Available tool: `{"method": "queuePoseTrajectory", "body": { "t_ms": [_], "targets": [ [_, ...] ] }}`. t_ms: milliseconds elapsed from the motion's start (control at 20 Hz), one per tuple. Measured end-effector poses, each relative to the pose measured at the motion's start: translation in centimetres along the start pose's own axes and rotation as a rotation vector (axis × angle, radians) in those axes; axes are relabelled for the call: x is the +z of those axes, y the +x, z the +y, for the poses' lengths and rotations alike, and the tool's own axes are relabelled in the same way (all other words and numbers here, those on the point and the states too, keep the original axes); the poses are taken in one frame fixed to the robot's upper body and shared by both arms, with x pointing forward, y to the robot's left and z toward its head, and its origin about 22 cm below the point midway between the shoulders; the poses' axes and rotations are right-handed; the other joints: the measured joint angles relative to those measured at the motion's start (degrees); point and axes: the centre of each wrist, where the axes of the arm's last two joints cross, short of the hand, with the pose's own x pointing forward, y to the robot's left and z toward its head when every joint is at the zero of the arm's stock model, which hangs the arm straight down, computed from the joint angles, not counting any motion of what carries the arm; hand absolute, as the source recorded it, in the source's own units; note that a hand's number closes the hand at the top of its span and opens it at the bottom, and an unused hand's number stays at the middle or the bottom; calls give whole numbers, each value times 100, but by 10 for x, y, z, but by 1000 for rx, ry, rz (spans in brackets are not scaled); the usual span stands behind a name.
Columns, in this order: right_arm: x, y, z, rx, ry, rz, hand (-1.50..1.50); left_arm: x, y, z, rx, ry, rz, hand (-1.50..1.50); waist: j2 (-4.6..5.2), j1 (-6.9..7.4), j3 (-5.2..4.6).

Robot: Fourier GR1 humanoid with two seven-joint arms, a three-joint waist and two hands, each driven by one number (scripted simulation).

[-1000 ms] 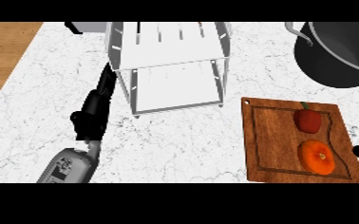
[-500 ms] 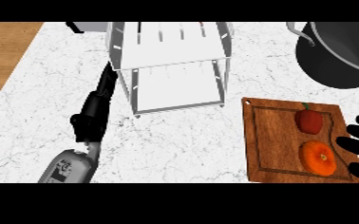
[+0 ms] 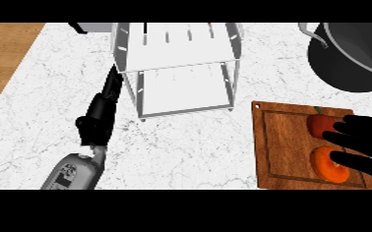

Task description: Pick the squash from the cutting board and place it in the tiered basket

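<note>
While the left hand [image 3: 105,105] lies with fingers straight at nine o'clock of the tiered basket [image 3: 181,69], the right hand [image 3: 354,140] spreads relaxed fingers over the cutting board [image 3: 280,150], above the orange squash [image 3: 330,166] beneath a red vegetable [image 3: 320,124].

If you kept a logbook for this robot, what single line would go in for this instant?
right hand: open, fingers over cutting board | squash: on board | red vegetable: beside it | tiered basket: no squash | left hand: extended on counter

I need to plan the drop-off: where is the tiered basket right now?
In the head view the white tiered basket stands at the counter's upper middle, left of the dark pot and up-left of the cutting board, with the left hand beside its left edge.
</note>
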Motion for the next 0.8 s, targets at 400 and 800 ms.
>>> {"method": "queuePoseTrajectory", "body": {
  "t_ms": [400, 800],
  "targets": [
    [-16, -17, 20, 1, 35, -28, -150, 1, -4, -1, -1, 0, 3, 0, -7, -23, -8],
    [-23, -58, 66, 54, 74, -82, -150, 1, -5, 3, -9, 13, 18, 0, -48, -102, -31]
  ]
}}
